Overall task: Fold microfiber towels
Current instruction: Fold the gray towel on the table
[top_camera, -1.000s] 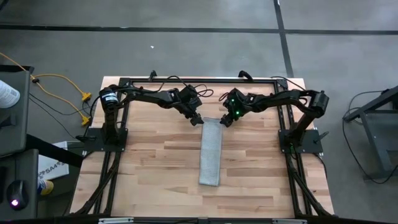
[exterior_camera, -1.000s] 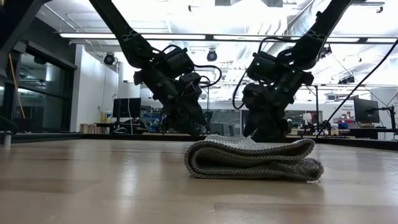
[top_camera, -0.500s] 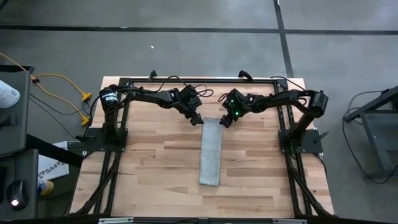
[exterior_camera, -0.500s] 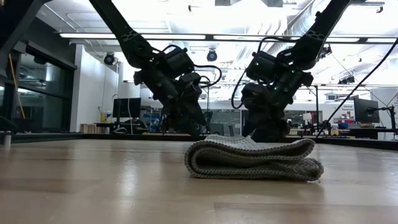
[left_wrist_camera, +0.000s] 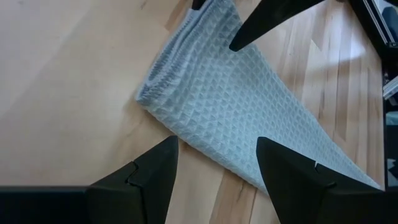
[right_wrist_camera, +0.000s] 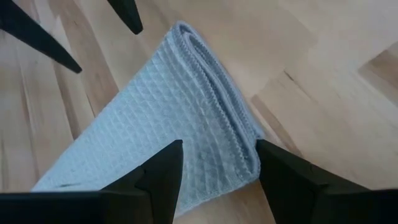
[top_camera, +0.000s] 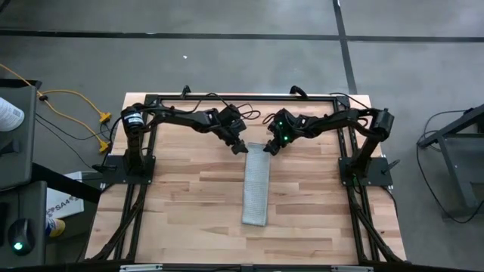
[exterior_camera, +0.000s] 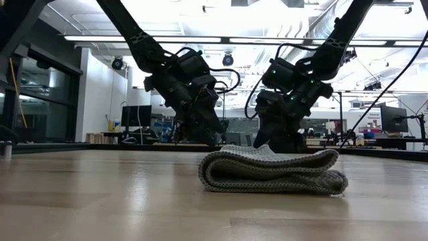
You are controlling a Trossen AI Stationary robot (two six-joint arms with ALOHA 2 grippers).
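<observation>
The left gripper (top_camera: 240, 146) hangs just over the far left corner of the microfiber towel (top_camera: 256, 183), its 2 fingers (left_wrist_camera: 152, 179) spread and grasping nothing. The towel lies folded into a long narrow strip at the middle of the wooden table (top_camera: 181, 196). At the strip's far right corner the right gripper (top_camera: 268, 149) hovers, released too, nothing between its fingers (right_wrist_camera: 163, 177).

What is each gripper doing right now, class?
Left gripper: open, empty, over the folded towel's far end.
Right gripper: open, empty, over the same end.
</observation>
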